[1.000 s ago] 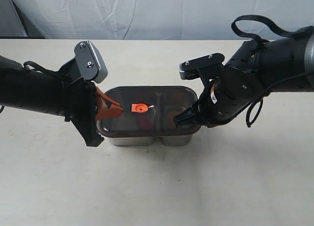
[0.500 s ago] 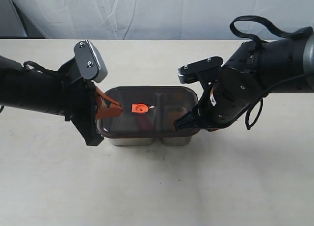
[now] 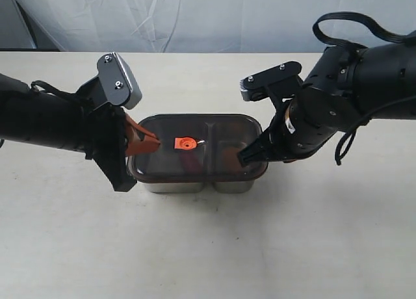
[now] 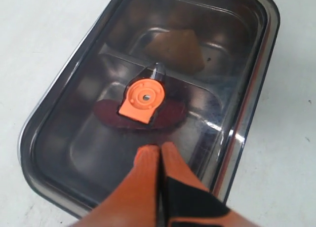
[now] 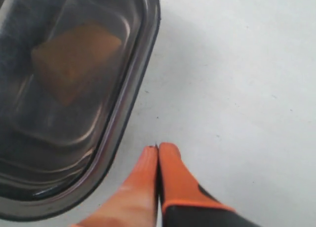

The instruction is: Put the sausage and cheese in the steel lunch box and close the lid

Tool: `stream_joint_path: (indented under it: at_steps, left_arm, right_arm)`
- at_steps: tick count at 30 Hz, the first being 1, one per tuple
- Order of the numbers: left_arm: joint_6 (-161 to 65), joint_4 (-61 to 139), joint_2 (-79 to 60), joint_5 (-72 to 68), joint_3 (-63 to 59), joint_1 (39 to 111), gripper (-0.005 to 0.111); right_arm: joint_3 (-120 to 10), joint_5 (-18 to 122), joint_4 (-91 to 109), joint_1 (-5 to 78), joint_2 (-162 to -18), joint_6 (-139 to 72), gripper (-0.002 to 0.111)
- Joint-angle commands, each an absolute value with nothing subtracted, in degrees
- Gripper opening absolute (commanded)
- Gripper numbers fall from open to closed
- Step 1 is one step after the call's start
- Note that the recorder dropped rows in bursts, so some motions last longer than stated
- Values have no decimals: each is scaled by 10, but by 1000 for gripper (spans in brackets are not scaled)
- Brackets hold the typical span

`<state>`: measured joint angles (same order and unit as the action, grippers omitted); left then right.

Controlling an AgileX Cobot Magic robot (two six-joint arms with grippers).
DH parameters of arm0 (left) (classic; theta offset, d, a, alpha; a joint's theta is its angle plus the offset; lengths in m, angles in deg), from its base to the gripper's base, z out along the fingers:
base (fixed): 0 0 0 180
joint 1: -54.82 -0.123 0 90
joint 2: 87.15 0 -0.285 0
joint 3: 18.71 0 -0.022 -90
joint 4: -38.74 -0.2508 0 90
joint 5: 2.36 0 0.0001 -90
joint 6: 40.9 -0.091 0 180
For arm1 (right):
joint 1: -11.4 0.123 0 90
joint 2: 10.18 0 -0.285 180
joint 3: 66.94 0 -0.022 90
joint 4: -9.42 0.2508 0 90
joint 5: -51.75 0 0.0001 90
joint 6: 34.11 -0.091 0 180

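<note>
- Exterior: lid sits on steel lunch box, mid worktop; left claw at its left end, right claw at its right.
- Left wrist: sausage and cheese inside, separate compartments; claw closed, empty.
- Right wrist: claw closed, empty, beside box; task apparently complete.

Lid on lunch box — sausage, cheese inside.
</note>
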<state>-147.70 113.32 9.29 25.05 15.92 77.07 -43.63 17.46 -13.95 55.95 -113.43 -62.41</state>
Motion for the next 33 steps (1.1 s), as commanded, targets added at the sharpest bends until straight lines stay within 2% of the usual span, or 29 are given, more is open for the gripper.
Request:
stream_joint_path:
  at_steps: [1,4,19,33]
  left_arm:
    - [-1474,1133,80,244,164,774,0]
    - [-1474,1133,71,244,164,774,0]
    - [-1473,1131,71,244,164,774,0]
    - [-1473,1130,70,245,164,774,0]
  right_arm:
    - [-437,215,-170,560,-1134,-643,0]
    - [-437,244,-169,560,-1147,-643,0]
    - [-437,215,-215,555,-1173,-693,0]
    - [-437,244,-155,555,-1189,-659,0]
